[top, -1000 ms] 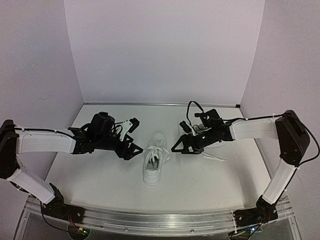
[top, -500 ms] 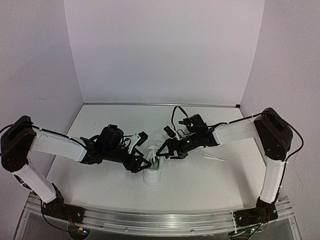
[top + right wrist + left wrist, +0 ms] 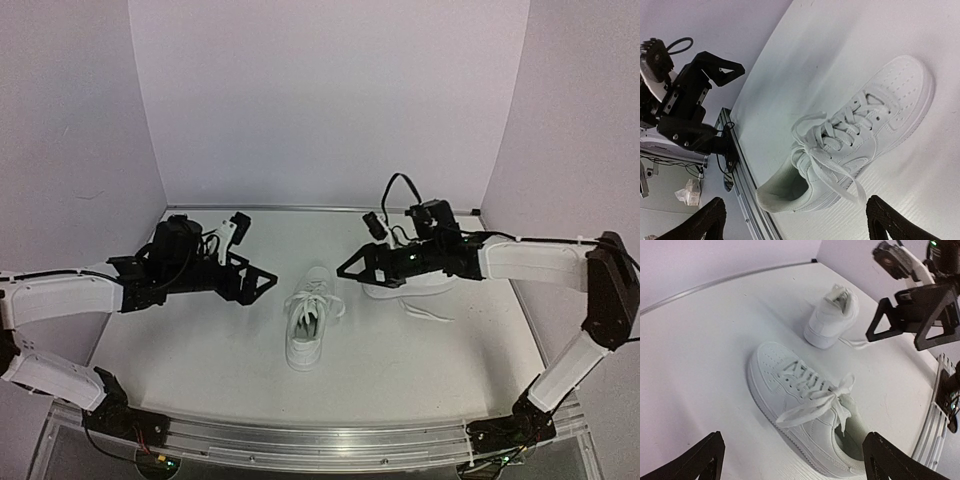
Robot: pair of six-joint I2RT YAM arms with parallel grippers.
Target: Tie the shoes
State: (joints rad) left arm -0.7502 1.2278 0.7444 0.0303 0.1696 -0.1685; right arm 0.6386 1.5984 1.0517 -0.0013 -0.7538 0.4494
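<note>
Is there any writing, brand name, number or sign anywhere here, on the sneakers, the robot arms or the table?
No text can be read in any view.
Near shoe: plain white, no logo or lettering shows.
Far shoe: plain white, nothing legible.
Left arm and right arm: no label or number can be read on them.
Table: no markings.

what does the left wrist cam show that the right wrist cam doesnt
Only left wrist: the second shoe, its lace trailing on the table, and the right tool. Only right wrist: the left tool. Both: the middle shoe, laces looped over its tongue, on the white table.
</note>
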